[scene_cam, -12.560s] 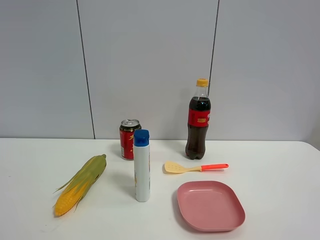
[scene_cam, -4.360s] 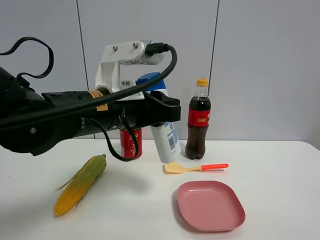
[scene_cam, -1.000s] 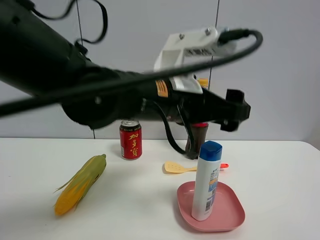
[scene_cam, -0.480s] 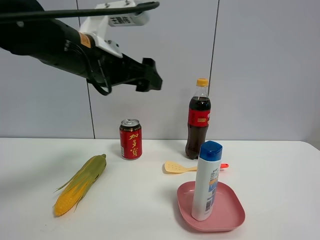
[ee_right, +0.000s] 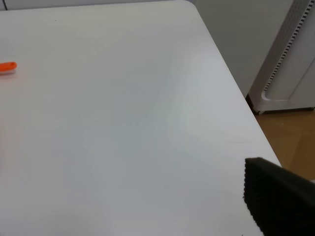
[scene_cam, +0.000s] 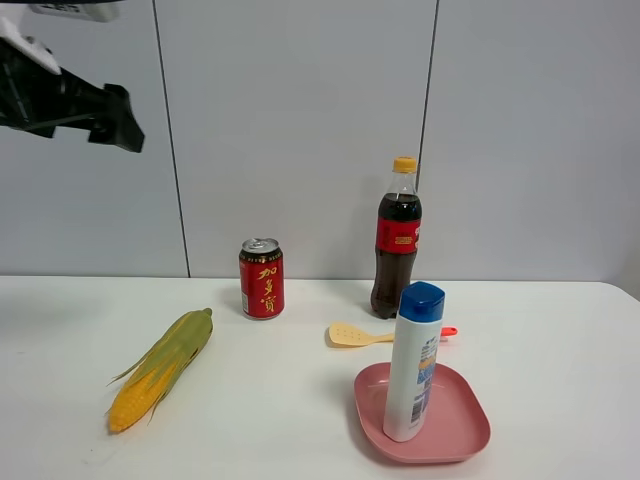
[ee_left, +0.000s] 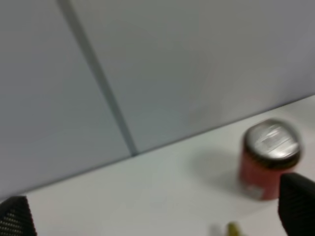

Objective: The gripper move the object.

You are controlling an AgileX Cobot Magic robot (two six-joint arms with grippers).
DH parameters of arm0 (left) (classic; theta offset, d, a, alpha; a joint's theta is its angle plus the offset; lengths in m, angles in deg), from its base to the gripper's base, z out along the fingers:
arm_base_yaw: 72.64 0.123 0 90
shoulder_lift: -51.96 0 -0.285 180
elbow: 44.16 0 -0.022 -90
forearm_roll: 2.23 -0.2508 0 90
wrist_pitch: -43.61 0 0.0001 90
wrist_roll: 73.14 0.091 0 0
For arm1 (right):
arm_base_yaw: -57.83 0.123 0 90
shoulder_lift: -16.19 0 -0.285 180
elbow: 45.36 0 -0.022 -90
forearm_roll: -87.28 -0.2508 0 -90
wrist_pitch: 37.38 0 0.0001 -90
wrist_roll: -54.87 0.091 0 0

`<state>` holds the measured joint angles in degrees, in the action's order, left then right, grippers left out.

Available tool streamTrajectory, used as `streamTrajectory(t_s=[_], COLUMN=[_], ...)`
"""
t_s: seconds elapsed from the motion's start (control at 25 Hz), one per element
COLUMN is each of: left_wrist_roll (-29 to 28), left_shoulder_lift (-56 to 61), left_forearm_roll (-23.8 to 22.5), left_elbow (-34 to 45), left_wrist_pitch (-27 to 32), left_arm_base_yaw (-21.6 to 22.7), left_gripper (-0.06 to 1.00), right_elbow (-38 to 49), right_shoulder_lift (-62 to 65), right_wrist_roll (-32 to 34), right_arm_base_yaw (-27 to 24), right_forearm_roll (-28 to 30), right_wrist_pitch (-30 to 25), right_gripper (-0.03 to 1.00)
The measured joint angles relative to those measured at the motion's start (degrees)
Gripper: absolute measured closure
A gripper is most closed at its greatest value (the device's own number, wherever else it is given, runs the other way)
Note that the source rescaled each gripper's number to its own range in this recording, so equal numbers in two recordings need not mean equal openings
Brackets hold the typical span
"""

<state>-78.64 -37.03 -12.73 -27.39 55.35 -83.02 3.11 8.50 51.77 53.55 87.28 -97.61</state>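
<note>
The white bottle stood upright on the pink plate near the front right of the bench, just in front of the cola bottle and the spatula, so the move itself looked done. The left claw hung high at the upper left, well apart from everything and holding nothing; its two finger tips sat wide apart in the blurred wrist view, so it was probably spread open. To finish well, that arm should retreat high over the red can and corn; the right claw showed only one dark finger, but it was open.
</note>
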Motion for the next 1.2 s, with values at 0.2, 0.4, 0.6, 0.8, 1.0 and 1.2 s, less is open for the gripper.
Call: streamTrajectory(t_s=[0.2, 0.4, 0.6, 0.8, 1.0, 1.2], left_wrist_roll=[0.0, 0.0, -0.07, -0.27, -0.33, -0.19], left_shoulder_lift=[8.05, 20.74, 35.97, 51.23, 63.31, 72.94], left_forearm_roll=[-0.1, -0.1, 0.32, 2.85, 8.76, 9.59], left_elbow=[5.47, 15.34, 22.15, 23.31, 23.31, 23.37], left_wrist_pitch=[2.98, 3.82, 9.87, 21.62, 32.52, 42.8], left_arm_base_yaw=[5.9, 11.48, 15.17, 15.42, 15.42, 15.42], left_gripper=[-0.06, -0.06, -0.06, -0.06, -0.06, -0.06], right_elbow=[0.0, 0.0, 0.0, 0.0, 0.0, 0.0], right_shoulder_lift=[0.0, 0.0, 0.0, 0.0, 0.0, 0.0], right_wrist_roll=[0.0, 0.0, 0.0, 0.0, 0.0, 0.0], right_arm_base_yaw=[0.0, 0.0, 0.0, 0.0, 0.0, 0.0], right_forearm_roll=[0.0, 0.0, 0.0, 0.0, 0.0, 0.0], right_wrist_pitch=[0.0, 0.0, 0.0, 0.0, 0.0, 0.0], right_gripper=[-0.03, -0.03, -0.03, -0.03, -0.03, -0.03])
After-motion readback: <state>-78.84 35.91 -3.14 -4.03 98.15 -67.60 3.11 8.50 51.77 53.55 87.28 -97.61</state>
